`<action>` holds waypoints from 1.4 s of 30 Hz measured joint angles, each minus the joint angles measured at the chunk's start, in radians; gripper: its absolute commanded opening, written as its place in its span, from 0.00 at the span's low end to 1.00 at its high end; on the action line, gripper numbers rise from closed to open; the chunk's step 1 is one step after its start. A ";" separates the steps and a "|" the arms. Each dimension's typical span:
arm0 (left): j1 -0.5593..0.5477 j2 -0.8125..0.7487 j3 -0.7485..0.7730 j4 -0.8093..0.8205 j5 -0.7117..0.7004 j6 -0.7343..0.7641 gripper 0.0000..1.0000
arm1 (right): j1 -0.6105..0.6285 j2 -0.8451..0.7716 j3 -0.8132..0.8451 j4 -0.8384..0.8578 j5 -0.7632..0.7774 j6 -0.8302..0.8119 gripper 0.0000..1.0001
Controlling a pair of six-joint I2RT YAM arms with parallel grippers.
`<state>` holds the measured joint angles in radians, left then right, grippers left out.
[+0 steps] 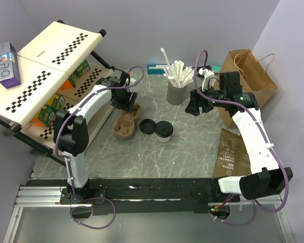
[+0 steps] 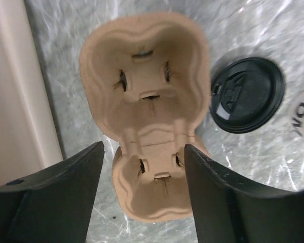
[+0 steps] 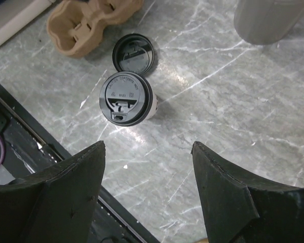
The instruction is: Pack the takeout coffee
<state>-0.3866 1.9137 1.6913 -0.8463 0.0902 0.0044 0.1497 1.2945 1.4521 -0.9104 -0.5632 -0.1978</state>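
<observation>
Right wrist view: lidded coffee cup (image 3: 126,98) stands ahead of the fingertips, nearer the left one.
Empty, the right gripper (image 3: 148,147) gapes wide; the left gripper (image 2: 144,147) hovers above the pulp carrier (image 2: 144,101), parted, not clamped.

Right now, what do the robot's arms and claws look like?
The left arm and right arm have smooth white shells with chunky black joints. A thin purple cable loops along each one. The right arm has a tiny green light. The left claw and right claw each have two flat, matte black fingers with wedge-shaped tips.
</observation>
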 measured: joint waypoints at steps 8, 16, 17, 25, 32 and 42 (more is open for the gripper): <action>0.000 0.042 0.003 -0.013 -0.006 -0.001 0.58 | 0.000 -0.001 -0.013 0.021 0.001 0.011 0.75; -0.024 0.080 0.020 -0.014 -0.002 0.010 0.55 | 0.000 -0.001 -0.020 0.021 0.001 0.019 0.75; -0.029 0.083 0.020 -0.014 -0.003 0.010 0.55 | 0.000 0.000 -0.020 0.023 0.000 0.021 0.75; -0.073 0.080 -0.013 0.000 -0.053 0.001 0.64 | 0.000 0.014 -0.020 0.027 -0.003 0.025 0.75; -0.076 0.075 -0.023 0.012 -0.066 -0.018 0.64 | 0.000 0.019 -0.020 0.028 -0.006 0.026 0.75; -0.076 0.047 -0.061 0.011 -0.096 -0.028 0.62 | 0.000 0.019 -0.020 0.028 -0.006 0.026 0.75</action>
<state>-0.4625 1.9606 1.6302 -0.8349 -0.0055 -0.0238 0.1497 1.3140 1.4319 -0.8825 -0.5690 -0.1722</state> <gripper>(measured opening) 0.639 0.754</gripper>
